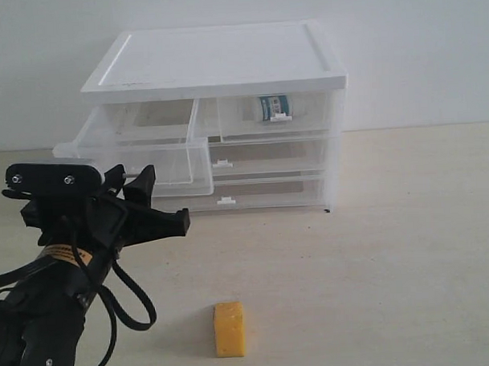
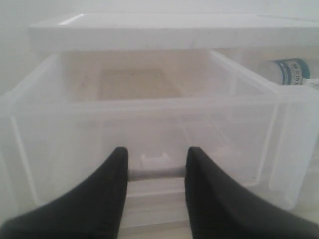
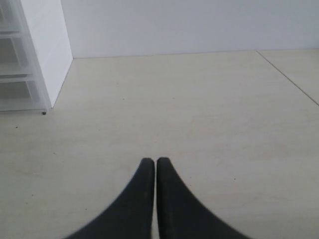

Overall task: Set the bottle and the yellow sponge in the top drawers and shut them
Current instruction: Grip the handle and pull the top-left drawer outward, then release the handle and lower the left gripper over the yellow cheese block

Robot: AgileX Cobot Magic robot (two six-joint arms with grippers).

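- Plainly, the yellow sponge [image 1: 229, 330] lies alone on the tabletop [image 1: 392, 266], well in front of the cabinet [image 1: 216, 59] and apart from the arm.
- The bottle [image 1: 272, 106] lies inside the closed top right drawer [image 1: 306, 116]. Only its dark label shows clearly through the cloudy plastic, and the left wrist view cuts it off at the picture's edge.
- The top left drawer [image 1: 163, 162] stands pulled out from the cabinet.
- The left gripper [image 1: 161, 203] is just before that drawer's front, its jaws partly apart.
- The drawer's small white handle [image 2: 154, 159] shows blurred in the gap between them. Whether either tip touches it I cannot tell.
- The left arm's lower part runs out of the exterior view at the corner.
- The right gripper [image 3: 154, 163] is outside the exterior view. Its own wrist view shows the jaws pressed together with nothing between them, over bare tabletop, with only the cabinet's corner visible.
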